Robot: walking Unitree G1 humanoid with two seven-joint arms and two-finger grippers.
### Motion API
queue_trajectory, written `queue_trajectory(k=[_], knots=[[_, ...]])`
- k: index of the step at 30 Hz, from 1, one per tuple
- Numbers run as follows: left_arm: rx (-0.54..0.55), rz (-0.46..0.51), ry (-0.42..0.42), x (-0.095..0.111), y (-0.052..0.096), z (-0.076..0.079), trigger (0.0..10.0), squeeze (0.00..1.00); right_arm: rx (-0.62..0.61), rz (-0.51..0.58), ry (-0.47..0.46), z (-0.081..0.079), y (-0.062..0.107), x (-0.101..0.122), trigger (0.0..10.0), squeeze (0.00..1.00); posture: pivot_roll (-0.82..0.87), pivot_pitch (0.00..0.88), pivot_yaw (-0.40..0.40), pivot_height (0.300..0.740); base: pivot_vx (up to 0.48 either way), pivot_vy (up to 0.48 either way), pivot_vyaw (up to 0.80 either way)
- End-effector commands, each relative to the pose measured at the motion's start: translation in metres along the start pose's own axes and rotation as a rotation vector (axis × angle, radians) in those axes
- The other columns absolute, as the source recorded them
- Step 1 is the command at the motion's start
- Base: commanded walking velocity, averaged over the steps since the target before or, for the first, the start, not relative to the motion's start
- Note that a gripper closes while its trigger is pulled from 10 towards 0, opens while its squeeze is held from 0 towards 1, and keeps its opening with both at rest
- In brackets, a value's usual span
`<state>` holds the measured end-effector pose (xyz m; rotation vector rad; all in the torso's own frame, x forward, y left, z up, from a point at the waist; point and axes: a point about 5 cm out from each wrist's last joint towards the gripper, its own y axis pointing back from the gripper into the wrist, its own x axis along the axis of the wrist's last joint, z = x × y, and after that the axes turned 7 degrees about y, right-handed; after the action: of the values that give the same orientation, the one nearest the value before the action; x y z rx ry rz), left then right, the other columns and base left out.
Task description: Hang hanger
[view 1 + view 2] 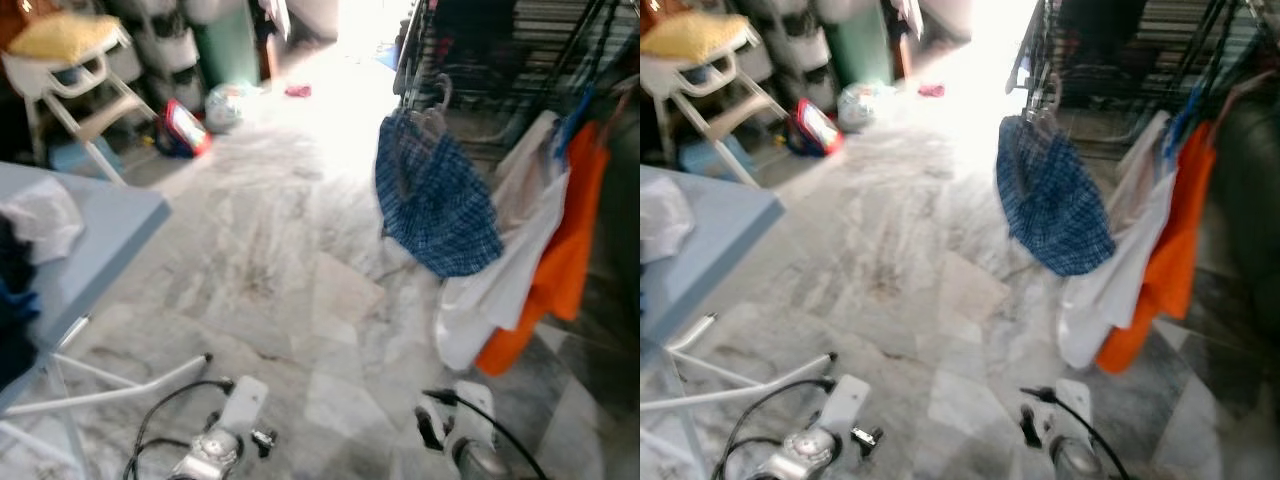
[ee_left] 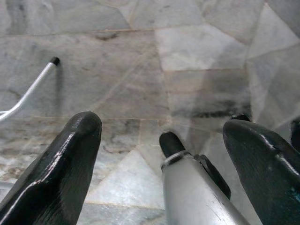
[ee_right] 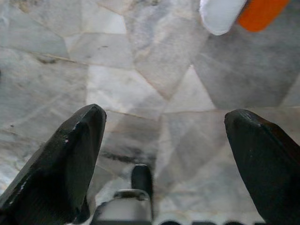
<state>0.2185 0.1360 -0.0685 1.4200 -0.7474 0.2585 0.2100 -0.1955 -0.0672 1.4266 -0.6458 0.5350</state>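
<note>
A grey hanger (image 1: 436, 102) carrying a blue checked garment (image 1: 440, 210) hangs on a black metal rack (image 1: 418, 50) at the right. Beside it hang a white garment (image 1: 500, 270) and an orange one (image 1: 562, 258). Both my arms hang low over the marble floor, the left arm (image 1: 225, 440) and the right arm (image 1: 462, 432), well short of the rack. The left gripper (image 2: 168, 131) is open with bare floor between its fingers. The right gripper (image 3: 164, 126) is open too, holding nothing; the hems of the white and orange garments show beyond it.
A blue ironing board (image 1: 110, 230) with a white cloth (image 1: 40, 220) and dark clothes stands at the left, its white legs (image 1: 120, 392) reaching out over the floor. A white high chair (image 1: 70, 70), a red item (image 1: 185, 128) and clutter stand at the back left.
</note>
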Motion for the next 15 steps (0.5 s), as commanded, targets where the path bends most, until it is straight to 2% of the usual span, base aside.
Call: queue_trajectory(k=[1, 7, 10, 13, 15], knots=[[0.040, -0.022, -0.011, -0.007, 0.002, -0.011, 10.0, 0.00, 0.004, -0.007, -0.001, -0.004, 0.000, -0.001, 10.0, 0.00, -0.03, 0.064, 0.028, 0.740, 0.000, 0.000, 0.00], [0.118, -0.017, -0.056, -0.008, 0.005, -0.023, 10.0, 0.00, 0.003, -0.018, 0.013, -0.003, 0.001, -0.004, 10.0, 0.00, -0.02, 0.063, 0.029, 0.740, 0.000, 0.000, 0.00], [0.129, -0.013, -0.053, -0.008, 0.005, -0.026, 10.0, 0.00, 0.003, -0.019, 0.014, -0.003, 0.001, -0.004, 10.0, 0.00, -0.02, 0.063, 0.029, 0.740, 0.000, 0.000, 0.00], [0.158, -0.003, -0.049, -0.008, 0.009, -0.044, 10.0, 0.00, 0.005, -0.023, 0.016, -0.003, 0.001, -0.005, 10.0, 0.00, -0.02, 0.065, 0.029, 0.740, 0.000, 0.000, 0.00], [0.158, 0.005, -0.041, -0.007, 0.010, -0.045, 10.0, 0.00, 0.006, -0.024, 0.017, -0.004, 0.001, -0.005, 10.0, 0.00, -0.02, 0.066, 0.028, 0.740, 0.000, 0.000, 0.00]])
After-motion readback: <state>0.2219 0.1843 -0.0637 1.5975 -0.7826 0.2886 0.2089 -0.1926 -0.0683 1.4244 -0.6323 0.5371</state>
